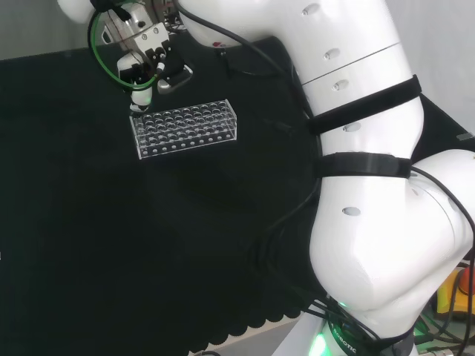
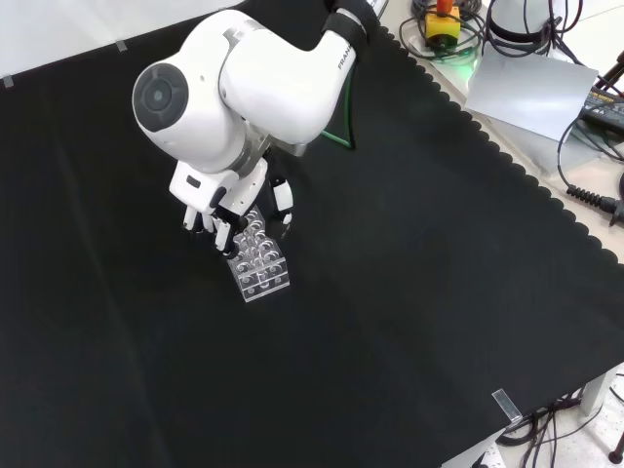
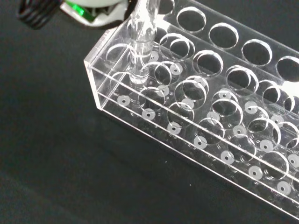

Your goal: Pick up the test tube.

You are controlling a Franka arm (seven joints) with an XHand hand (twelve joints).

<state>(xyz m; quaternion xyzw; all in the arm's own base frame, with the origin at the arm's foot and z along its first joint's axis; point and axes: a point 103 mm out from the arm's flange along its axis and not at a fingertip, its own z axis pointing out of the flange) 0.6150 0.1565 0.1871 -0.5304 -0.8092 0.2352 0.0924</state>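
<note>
Head view: your hand (image 1: pixel 145 70) sits over the left end of the clear rack (image 1: pixel 185 130), at about 11 o'clock from the rack's centre. Fingers point down at the rack's end. You can't make out the tube here, and you can't tell from this view whether the fingers close on anything. The rack lies flat on the black cloth (image 1: pixel 111 245), long axis running roughly 9 to 3 o'clock.

Front view: the hand (image 2: pixel 226 210) comes out from under the big white link (image 2: pixel 224 88), with the rack (image 2: pixel 259 263) at 5 o'clock from it. Fingers (image 2: pixel 283 203) hang down on both sides of the rack's far end, partly curled. The tube is not distinguishable against the clear rack.

Wrist view: you get the tube (image 3: pixel 141 39) plainly. It stands near upright in the middle hole of the rack's end row, bottom end inside the rack, near its lower plate. Its upper part runs out of frame, so the grip point is hidden. The other holes you can see look empty.

Hand state: cannot tell if it's gripping the tube.
</note>
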